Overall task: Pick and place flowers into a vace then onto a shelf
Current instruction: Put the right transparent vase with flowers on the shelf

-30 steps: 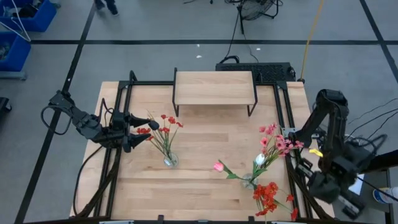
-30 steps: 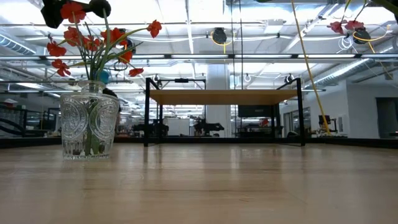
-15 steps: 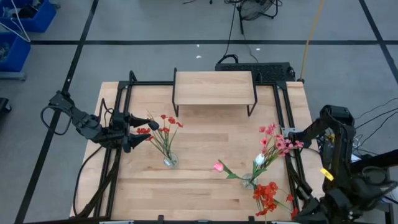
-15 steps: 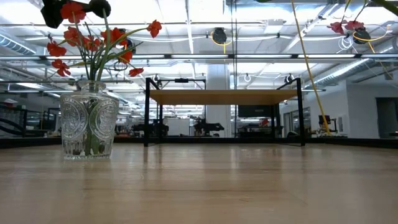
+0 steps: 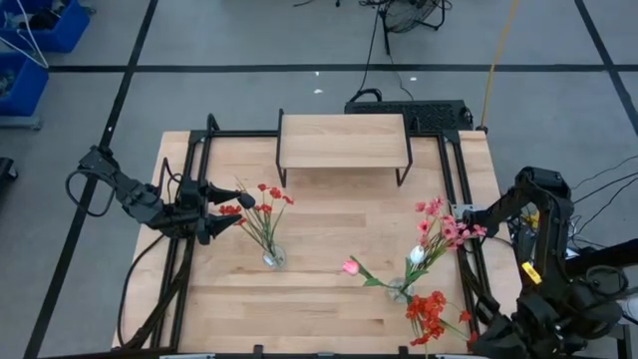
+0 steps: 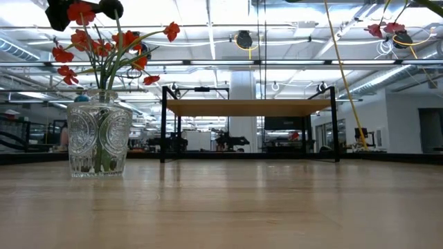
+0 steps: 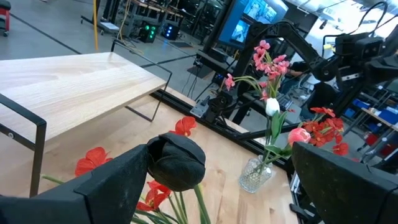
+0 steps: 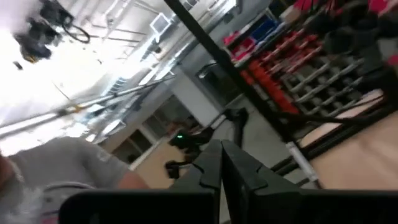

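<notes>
A cut-glass vase (image 5: pixel 272 257) (image 6: pixel 99 142) stands left of the table's middle and holds red flowers (image 5: pixel 264 199). My left gripper (image 5: pixel 233 211) (image 7: pixel 242 168) hovers level and open at the height of their blossoms, one finger on either side of the top ones (image 6: pixel 82 12). A second vase (image 5: pixel 399 291) near the right front holds pink blossoms (image 5: pixel 439 224), a white bud (image 5: pixel 416 255), a pink bud (image 5: pixel 350 266) and red blossoms (image 5: pixel 429 314). The shelf (image 5: pixel 344 140) (image 6: pixel 249 107) stands at the far middle with a bare top. My right gripper (image 8: pixel 221 165) is shut with nothing in it and hangs above the table's near right corner.
Black frame rails (image 5: pixel 189 249) run along the table's left and right sides. My right arm (image 5: pixel 538 269) is folded up beyond the right rail. Bare tabletop (image 5: pixel 329 219) lies between the two vases and in front of the shelf.
My right arm has drawn back toward the table's near right corner and folded lower, its wrist turning, with the gripper staying shut. My left gripper, both vases and the flowers have kept still.
</notes>
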Motion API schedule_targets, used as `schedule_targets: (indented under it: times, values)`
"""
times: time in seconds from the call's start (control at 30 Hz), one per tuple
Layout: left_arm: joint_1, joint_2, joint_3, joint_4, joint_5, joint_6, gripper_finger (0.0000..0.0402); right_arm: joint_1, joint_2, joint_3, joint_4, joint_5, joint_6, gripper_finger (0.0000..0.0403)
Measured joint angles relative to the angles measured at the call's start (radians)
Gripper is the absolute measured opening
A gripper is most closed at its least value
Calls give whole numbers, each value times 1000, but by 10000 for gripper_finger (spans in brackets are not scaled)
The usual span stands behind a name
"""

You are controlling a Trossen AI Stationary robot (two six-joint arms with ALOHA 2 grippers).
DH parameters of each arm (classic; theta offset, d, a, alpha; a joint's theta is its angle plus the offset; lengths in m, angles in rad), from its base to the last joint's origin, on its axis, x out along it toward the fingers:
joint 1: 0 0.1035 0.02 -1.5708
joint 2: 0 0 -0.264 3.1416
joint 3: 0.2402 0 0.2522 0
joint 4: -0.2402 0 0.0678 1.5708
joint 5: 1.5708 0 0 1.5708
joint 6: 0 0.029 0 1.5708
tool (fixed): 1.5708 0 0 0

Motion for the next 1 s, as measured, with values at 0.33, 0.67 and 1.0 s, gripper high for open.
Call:
schedule_targets:
  times: [0.33, 0.67, 1.0]
  values:
    - [0, 7, 0, 4, 2, 1, 399, -227, -89, -4, -73, 98, -151, 0]
    - [0, 7, 0, 8, 16, -4, 399, -269, -55, -4, -123, -116, -49, 0]
    - [0, 8, 0, 8, 16, -4, 399, -225, 32, 21, -111, -169, 63, 0]
